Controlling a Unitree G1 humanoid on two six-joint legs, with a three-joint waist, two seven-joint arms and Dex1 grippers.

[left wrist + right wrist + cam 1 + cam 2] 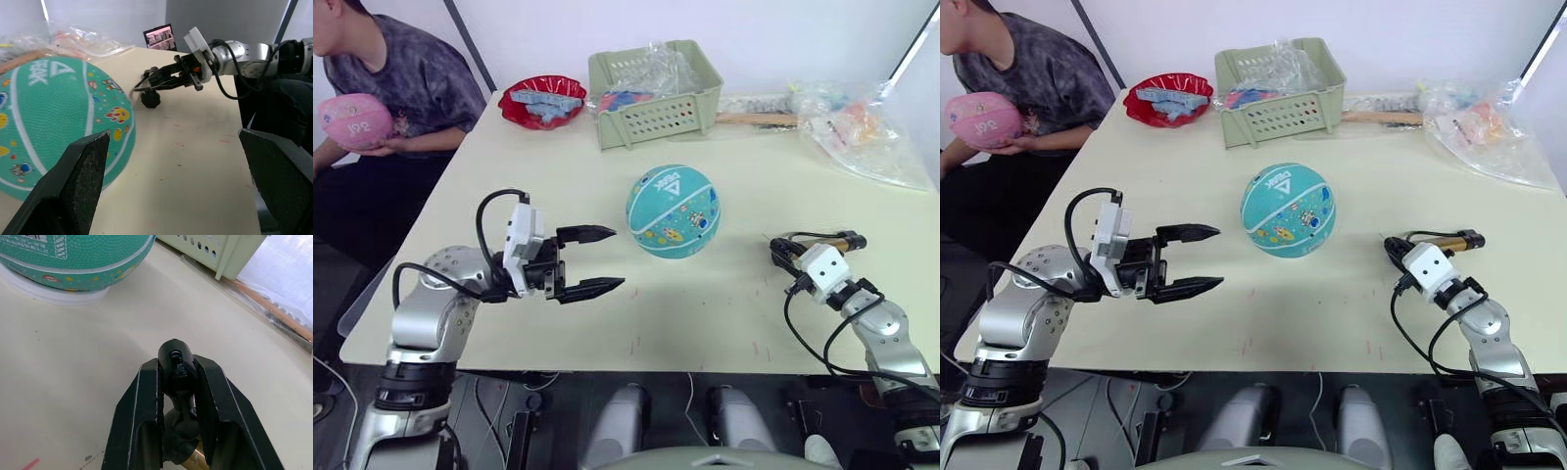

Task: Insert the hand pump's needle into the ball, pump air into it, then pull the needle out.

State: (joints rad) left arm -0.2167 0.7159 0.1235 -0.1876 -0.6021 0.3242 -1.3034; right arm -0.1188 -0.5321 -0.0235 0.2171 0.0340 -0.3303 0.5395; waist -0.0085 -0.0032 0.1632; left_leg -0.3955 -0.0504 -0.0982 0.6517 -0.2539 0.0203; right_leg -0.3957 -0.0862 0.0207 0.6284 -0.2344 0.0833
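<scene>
The teal-blue ball [673, 211] with cartoon prints rests on a low white ring [54, 294] at the table's middle. My left gripper [617, 258] hovers open just to the ball's left, its fingers pointing at it and apart from it. In the left wrist view the ball [58, 122] lies ahead of the two wide-spread fingers [73, 191]. To the ball's right, my right gripper [177, 364] is shut on the black end of the hand pump [837, 241], which is held above the table with its brass body pointing right. A thin black hose [800, 235] loops by it. The needle is too small to make out.
A green basket [656, 88], a red bowl [543, 100], a wooden stick [754, 118] and plastic bags [862, 132] line the table's far side. A seated person [401, 78] holds a pink ball [352, 119] at the left. The table's front edge [607, 367] runs just behind both arms.
</scene>
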